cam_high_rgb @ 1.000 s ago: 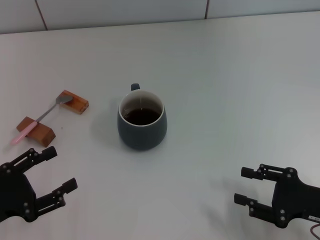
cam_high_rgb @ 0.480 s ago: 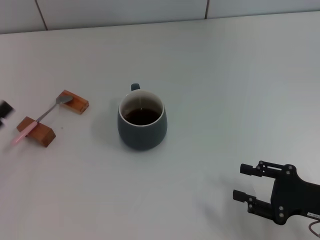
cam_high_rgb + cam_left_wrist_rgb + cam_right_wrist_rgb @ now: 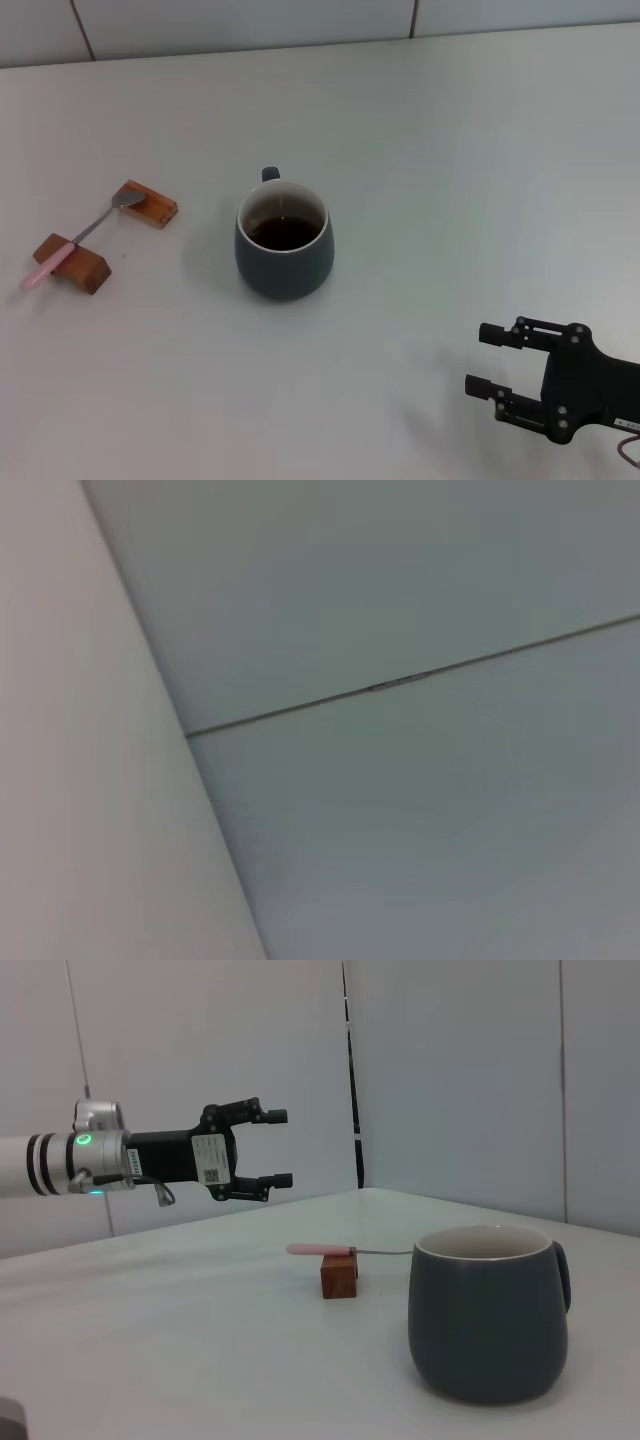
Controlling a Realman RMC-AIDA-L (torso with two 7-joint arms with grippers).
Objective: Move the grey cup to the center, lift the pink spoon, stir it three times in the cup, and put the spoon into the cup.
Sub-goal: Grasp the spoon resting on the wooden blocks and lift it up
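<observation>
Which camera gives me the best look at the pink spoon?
The head view: the pink spoon lies full-length across two wooden blocks. The right wrist view shows it small, edge-on, beyond the grey cup. The left wrist view misses it.

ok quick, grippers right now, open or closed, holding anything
Left gripper: open, empty, raised in the air above the table.
Right gripper: open, empty, low over the table's near right part.

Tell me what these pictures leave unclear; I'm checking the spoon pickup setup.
- Left gripper: outside the head view; the right wrist view shows it raised and open.
- Left wrist view: only wall panels and bare table top.
- Pink spoon bowl: the grey cup hides it in the right wrist view.
- Right gripper: arm cut off by the head view's edge.
</observation>
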